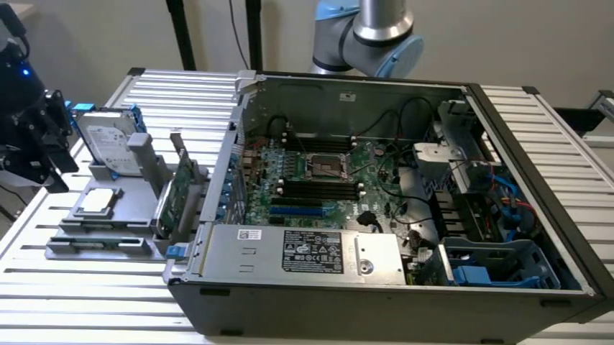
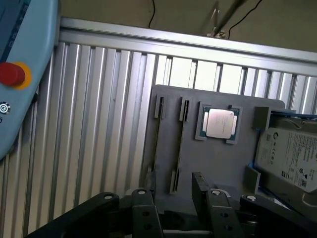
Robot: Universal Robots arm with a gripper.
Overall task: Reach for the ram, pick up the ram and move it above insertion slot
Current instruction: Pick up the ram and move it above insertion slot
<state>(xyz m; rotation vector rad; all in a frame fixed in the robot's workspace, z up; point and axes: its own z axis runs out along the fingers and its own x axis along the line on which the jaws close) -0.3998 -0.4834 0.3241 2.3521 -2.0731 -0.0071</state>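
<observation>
Standing on the ribbed aluminium table [image 1: 86,302] in the exterior view is an open dark-grey computer case [image 1: 384,302], its green motherboard [image 1: 317,180] exposed. The silver and pale-blue robot arm [image 1: 382,32] rises behind the case. On the exterior view's left of the case sits a grey plastic fixture [image 1: 129,208]. It carries a silver hard drive [image 1: 108,140] leaning upright at the back, a square silver processor chip [image 1: 96,203] in the middle, and a green card with a metal bracket [image 1: 178,194] standing on edge beside the case wall. Along the fixture's front edge lies a long, thin, dark strip that looks like the ram [image 1: 101,245], though its chips cannot be made out. The black gripper [image 1: 43,162] hangs at the exterior view's far left, apart from the fixture and at about the height of the hard drive.

From the wrist view, the gripper [image 2: 176,208] looks down on the fixture [image 2: 213,163]. Its two black fingers [image 2: 143,210] are spread apart, with bare fixture showing between them and nothing in their grasp. Two narrow slots run along the fixture. The ram [image 2: 156,144] appears as a thin dark edge in one of them, but I cannot tell which for certain. The processor chip [image 2: 219,123] and the hard drive [image 2: 292,156] lie beyond the slots. A pale-blue pendant [image 2: 29,54] with a red button [image 2: 11,74] rests on the table [image 2: 99,124].
</observation>
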